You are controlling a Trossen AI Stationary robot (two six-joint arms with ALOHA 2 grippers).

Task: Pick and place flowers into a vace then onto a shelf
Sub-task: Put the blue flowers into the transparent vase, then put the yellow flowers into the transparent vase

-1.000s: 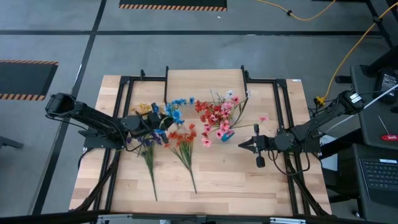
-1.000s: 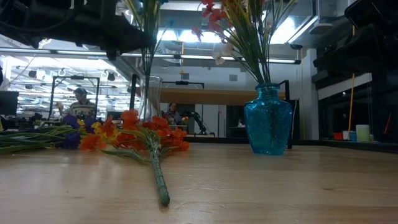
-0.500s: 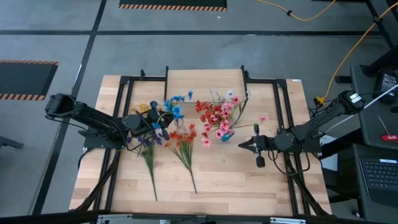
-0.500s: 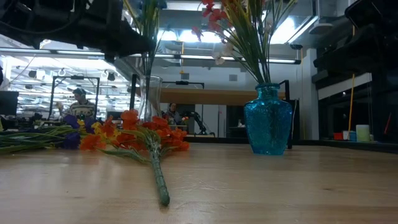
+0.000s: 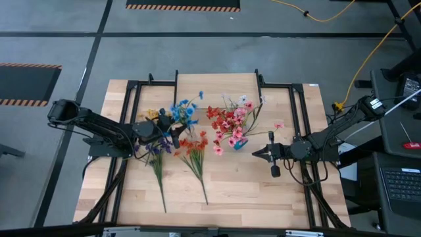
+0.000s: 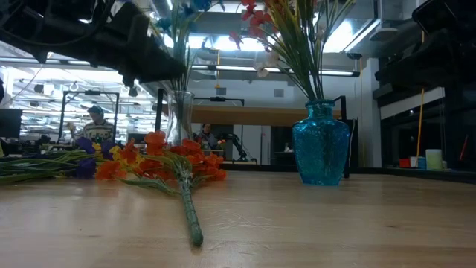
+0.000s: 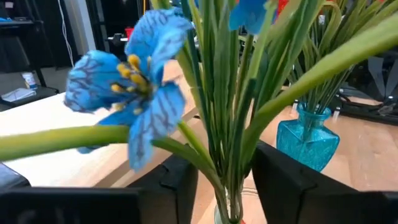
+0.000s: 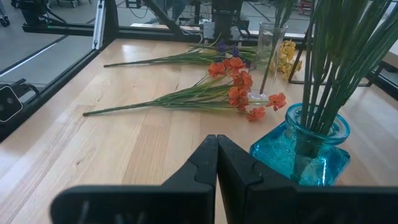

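Swung since a second ago: blue flowers [image 5: 185,109] tipped farther from the table's front edge, stems now dropping into the clear vase [image 6: 178,117]. Left gripper [image 5: 172,131] opening around those stems [image 7: 225,118] just above the vase mouth. Right gripper [image 5: 258,153] unmoved, fingers pressed together, just beside the blue vase [image 5: 239,143]. Orange flowers [image 5: 193,146] and purple flowers [image 5: 155,149] flat on the table [image 5: 250,194] beside the clear vase. No readable writing.

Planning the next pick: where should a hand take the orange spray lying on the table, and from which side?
Grip the orange spray on its bare stem, below the blossoms, coming straight down from above. It lies flat, the stem is thin and free of neighbours, and the blossom end crowds the clear vase.
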